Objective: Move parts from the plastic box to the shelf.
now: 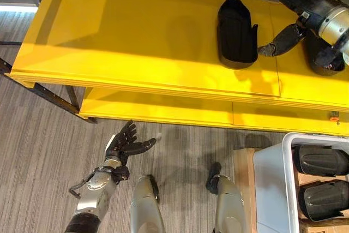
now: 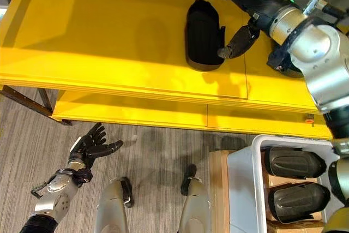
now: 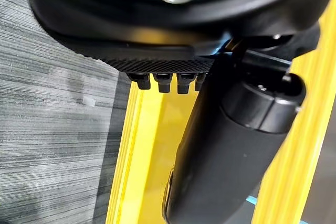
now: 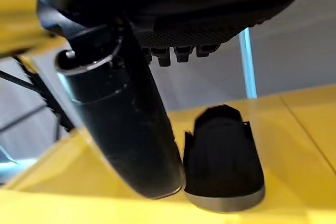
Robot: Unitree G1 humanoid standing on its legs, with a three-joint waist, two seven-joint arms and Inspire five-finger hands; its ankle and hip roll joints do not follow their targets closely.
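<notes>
On a middle board of the yellow shelf (image 1: 136, 31) lies a black moulded part (image 1: 237, 34). My right hand (image 1: 297, 6) hovers just right of it and is open, fingers straight, thumb (image 4: 126, 129) pointing down beside the part (image 4: 223, 161) without touching it. A second black part (image 1: 320, 63) lies on the shelf, half hidden under my right wrist. The pale plastic box (image 1: 270, 175) at the lower right holds two more black parts (image 1: 320, 160) (image 1: 323, 200). Low over the floor at the left, my left hand (image 1: 124, 145) is open and holds nothing.
The shelf has a lower yellow board (image 1: 163, 110) and dark metal legs (image 1: 49, 94) at the left. The box rests on a cardboard carton (image 1: 244, 189). Grey striped carpet (image 1: 43, 151) covers the floor in front of the shelf.
</notes>
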